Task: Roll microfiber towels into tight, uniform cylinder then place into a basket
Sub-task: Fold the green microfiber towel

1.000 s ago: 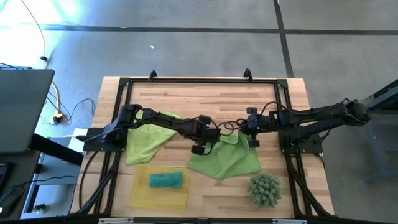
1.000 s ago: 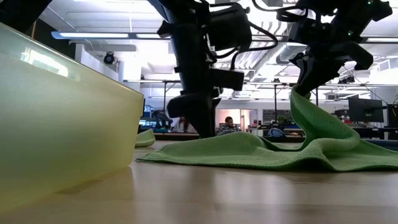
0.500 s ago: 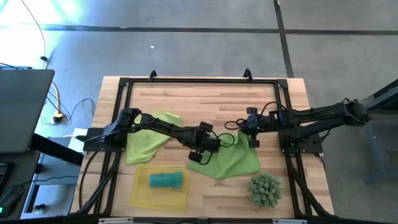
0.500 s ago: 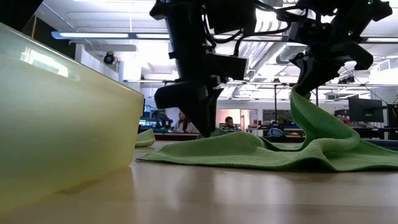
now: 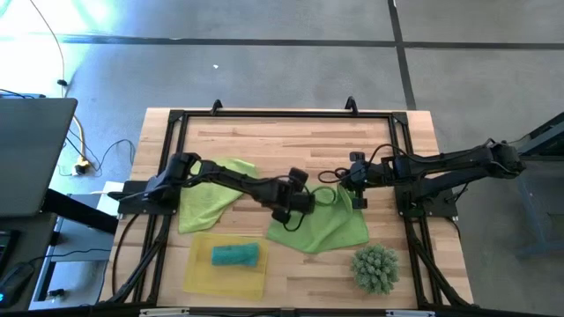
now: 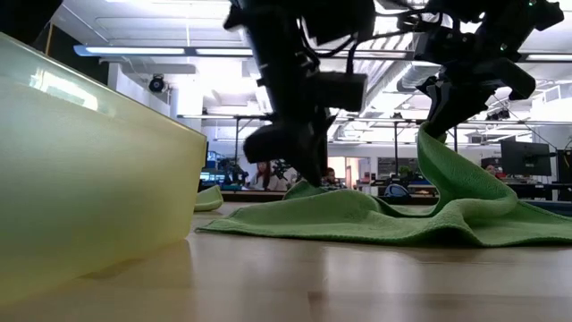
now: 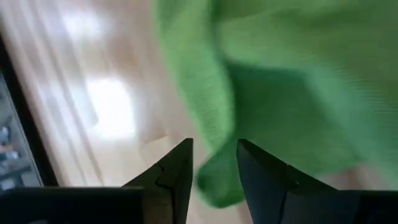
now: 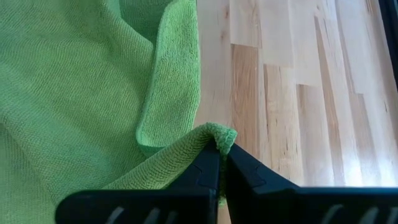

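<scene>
A light green towel (image 5: 322,224) lies spread and rumpled on the wooden table, right of centre. My left gripper (image 7: 214,146) hangs open over the towel's far-left corner, pointing steeply down, a finger on either side of it. My right gripper (image 8: 221,152) is shut on the towel's far-right corner and holds it raised. A second green towel (image 5: 207,195) lies flat under the left arm. The yellow basket (image 5: 198,275) stands at the near left, with a rolled teal towel (image 5: 235,255) inside. My left gripper stands over the towel's corner (image 7: 217,186) with its fingers apart; whether they touch the cloth I cannot tell. My right gripper pinches a folded-over corner of the green towel (image 8: 219,134) between its two shut fingers, slanting down from the table's right side. That corner is lifted clear, and the cloth (image 6: 447,179) slopes down slack to the table, where the rest lies.
A spiky green ball-shaped thing (image 5: 374,269) sits at the near right, close to the towel's edge. A black frame (image 5: 286,114) runs around the tabletop. Bare wood lies along the far side. In the low view the basket's wall (image 6: 89,170) fills the left.
My left gripper has rolled about its own axis and shifted a little toward the table's right edge, over the towel's left corner, staying open. The right gripper and the raised corner have kept still.
</scene>
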Robot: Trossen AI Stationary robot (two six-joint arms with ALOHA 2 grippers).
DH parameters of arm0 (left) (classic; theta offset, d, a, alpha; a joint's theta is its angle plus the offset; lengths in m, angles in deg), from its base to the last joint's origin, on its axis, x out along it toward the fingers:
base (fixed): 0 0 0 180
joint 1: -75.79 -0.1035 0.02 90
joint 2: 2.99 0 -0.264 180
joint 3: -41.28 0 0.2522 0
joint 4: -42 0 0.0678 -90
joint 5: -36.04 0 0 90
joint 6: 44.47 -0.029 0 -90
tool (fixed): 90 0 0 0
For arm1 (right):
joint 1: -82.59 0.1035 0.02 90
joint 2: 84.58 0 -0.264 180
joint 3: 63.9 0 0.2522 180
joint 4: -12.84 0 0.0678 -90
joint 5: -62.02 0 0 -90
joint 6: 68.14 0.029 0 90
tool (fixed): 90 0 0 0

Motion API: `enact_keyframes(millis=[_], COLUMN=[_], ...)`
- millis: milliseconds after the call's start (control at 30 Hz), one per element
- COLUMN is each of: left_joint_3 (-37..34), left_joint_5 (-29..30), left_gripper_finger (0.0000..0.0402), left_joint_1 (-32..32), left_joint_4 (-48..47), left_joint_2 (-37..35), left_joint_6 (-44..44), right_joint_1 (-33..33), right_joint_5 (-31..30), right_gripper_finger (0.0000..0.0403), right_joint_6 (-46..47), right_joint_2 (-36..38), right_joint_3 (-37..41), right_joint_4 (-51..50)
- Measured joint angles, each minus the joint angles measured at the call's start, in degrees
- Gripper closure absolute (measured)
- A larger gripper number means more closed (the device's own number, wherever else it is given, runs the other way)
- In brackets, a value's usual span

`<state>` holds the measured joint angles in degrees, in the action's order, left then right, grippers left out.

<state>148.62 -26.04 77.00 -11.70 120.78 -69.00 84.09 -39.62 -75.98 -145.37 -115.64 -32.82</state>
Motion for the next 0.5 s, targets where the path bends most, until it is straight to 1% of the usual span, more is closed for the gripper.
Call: enact_keyframes(millis=[67,100,133,233,300,367,500], left_joint_3=[0.0,0.0,0.0,0.0,0.0,0.0,0.0], left_joint_5=[-0.3,-1.5,-3.5,-12.1,-15.6,-16.1,-14.6], left_gripper_finger=[0.0287,0.0287,0.0287,0.0287,0.0287,0.0287,0.029], left_joint_1=[-1.3,-2.0,-2.6,-4.4,-5.3,-5.9,-6.8], left_joint_4=[0.1,0.0,-0.3,-1.9,-2.4,-2.7,-2.8], left_joint_2=[0.0,0.0,0.0,0.0,0.0,0.0,0.0], left_joint_6=[1.0,1.8,2.6,5.2,7.1,8.5,9.4], right_joint_1=[0.0,0.0,0.0,0.0,0.0,0.0,0.0], right_joint_5=[0.0,0.0,0.0,0.0,0.0,0.0,0.0], right_gripper_finger=[0.0403,0.0403,0.0403,0.0403,0.0403,0.0403,0.0403], right_joint_6=[0.1,0.1,0.0,0.0,0.0,-0.1,-0.1], right_joint_2=[0.0,0.0,0.0,0.0,0.0,0.0,0.0], right_joint_3=[0.0,0.0,0.0,0.0,0.0,0.0,0.0], right_joint_4=[0.0,0.0,0.0,0.0,0.0,0.0,0.0])
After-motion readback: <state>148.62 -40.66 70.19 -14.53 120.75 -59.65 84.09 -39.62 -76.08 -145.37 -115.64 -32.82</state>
